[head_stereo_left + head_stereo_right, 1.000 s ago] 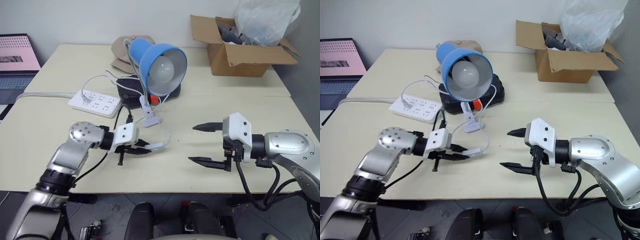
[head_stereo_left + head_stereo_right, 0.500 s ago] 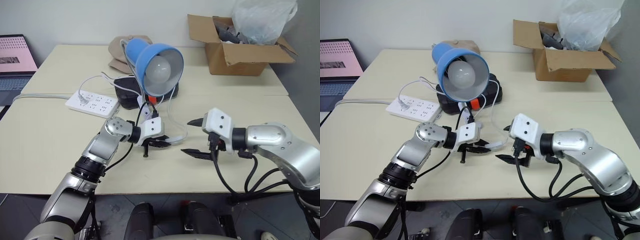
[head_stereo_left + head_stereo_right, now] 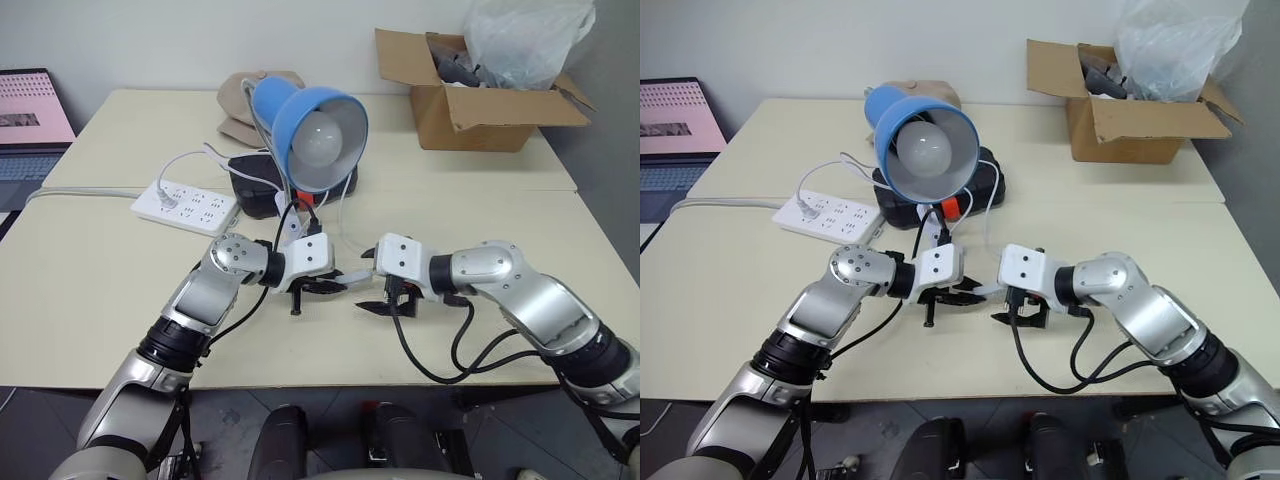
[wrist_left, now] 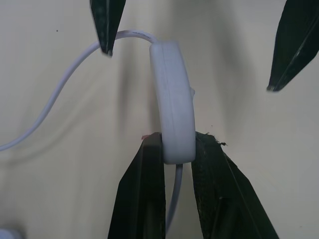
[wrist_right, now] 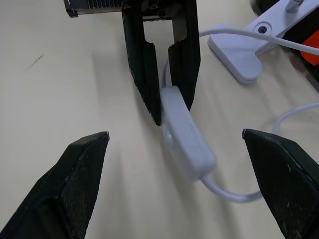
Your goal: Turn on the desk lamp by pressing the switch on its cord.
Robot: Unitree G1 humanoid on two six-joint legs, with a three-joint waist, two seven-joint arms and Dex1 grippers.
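I judge the switch (image 5: 185, 137) light, hard, slick plastic on limp cord (image 4: 60, 89); left gripper (image 3: 330, 287) pinches one end, right gripper (image 5: 184, 174) spread wide astride it.

The right tool (image 3: 376, 282) has closed in on the switch (image 3: 356, 277), its open fingers now flanking it.

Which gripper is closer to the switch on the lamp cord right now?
Left. The left gripper is shut on one end of the switch, holding it just off the table. The right gripper faces its other end, fingers wide apart on either side, not touching.
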